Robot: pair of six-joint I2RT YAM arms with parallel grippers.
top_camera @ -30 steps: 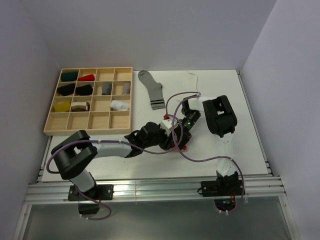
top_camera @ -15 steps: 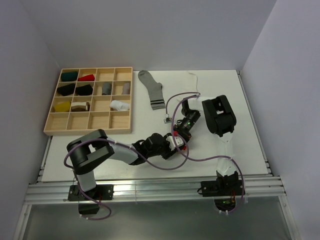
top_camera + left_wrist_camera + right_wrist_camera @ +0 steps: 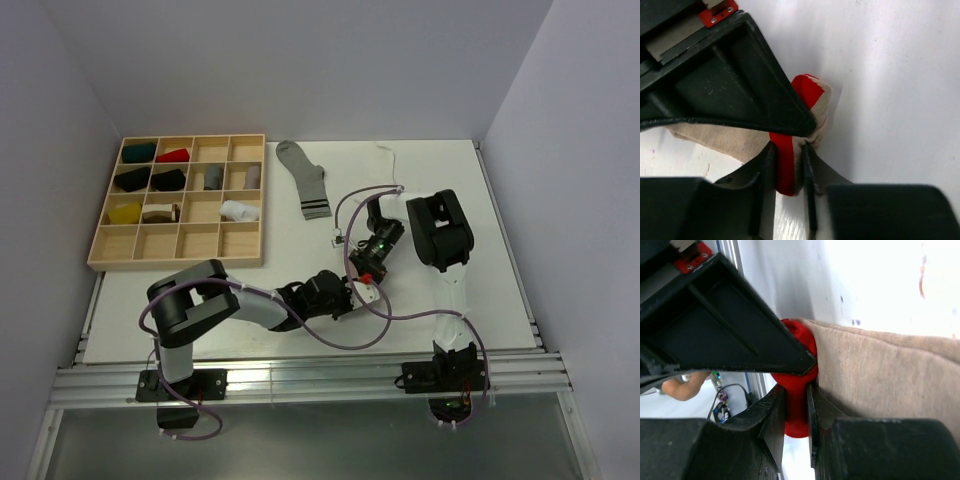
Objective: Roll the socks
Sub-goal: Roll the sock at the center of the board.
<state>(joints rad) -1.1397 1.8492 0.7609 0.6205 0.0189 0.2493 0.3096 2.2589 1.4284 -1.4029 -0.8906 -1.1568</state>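
Observation:
A beige sock (image 3: 880, 370) with a red end lies on the white table between my two grippers. In the right wrist view my right gripper (image 3: 796, 410) is shut on the red end. In the left wrist view my left gripper (image 3: 788, 172) is shut on a fold of the sock's (image 3: 807, 95) red and beige fabric. From above, both grippers meet over it, the left gripper (image 3: 360, 291) just in front of the right gripper (image 3: 366, 268). Only a red speck of the sock (image 3: 366, 278) shows there. A grey sock (image 3: 305, 178) with dark stripes lies flat at the back.
A wooden compartment tray (image 3: 175, 264) at the back left holds several rolled socks. A white sock (image 3: 387, 157) lies at the table's far edge. Purple cables (image 3: 345, 205) loop round both arms. The table's front edge runs just behind the arm bases.
My left arm has drawn back towards the near edge and to the right. Its jaws have narrowed onto the sock's end. The right gripper has stayed shut on the red end.

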